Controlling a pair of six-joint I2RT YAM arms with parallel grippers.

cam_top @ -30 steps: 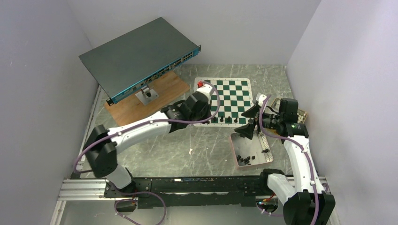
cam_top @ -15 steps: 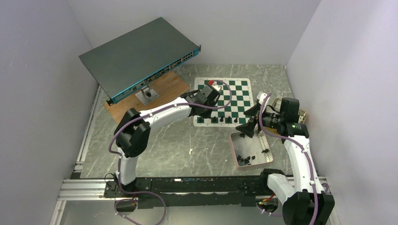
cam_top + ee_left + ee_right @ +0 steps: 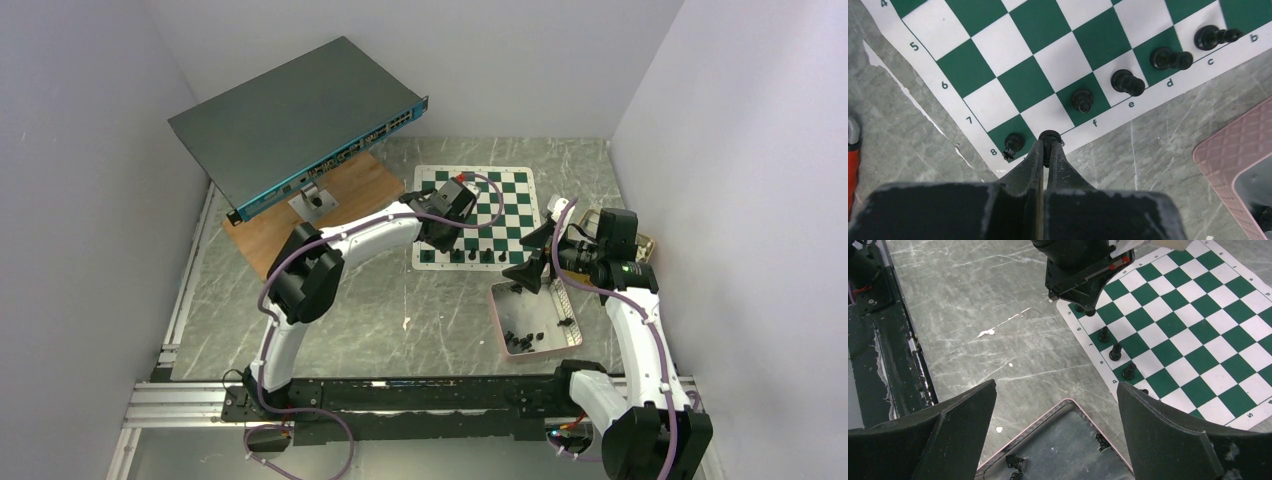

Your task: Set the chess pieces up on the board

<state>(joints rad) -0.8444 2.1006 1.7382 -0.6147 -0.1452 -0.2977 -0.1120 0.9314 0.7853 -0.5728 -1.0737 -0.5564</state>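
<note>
The board [image 3: 495,205] of green and white squares lies at mid-table. Several black chess pieces [image 3: 1127,82] stand along its near row, one on the corner square [image 3: 1013,144]. My left gripper [image 3: 1049,145] is shut on another black chess piece [image 3: 1049,135], held over the white square beside that corner piece. From above, the left gripper [image 3: 443,240] hangs over the board's near left part. My right gripper [image 3: 1057,387] stands wide open and empty above the far corner of the pinkish tray [image 3: 1048,415]. More chess pieces [image 3: 1015,462] lie in that tray.
A tilted network switch [image 3: 295,120] on a stand over a wooden plank [image 3: 345,195] fills the back left. The pink-rimmed tray [image 3: 497,320] sits near right of the board. A small box [image 3: 642,245] lies behind the right wrist. Walls close in on both sides.
The left arm's elbow has swung up and rightward, and its wrist has shifted a little right over the board's near left corner. The right arm has stayed put.
</note>
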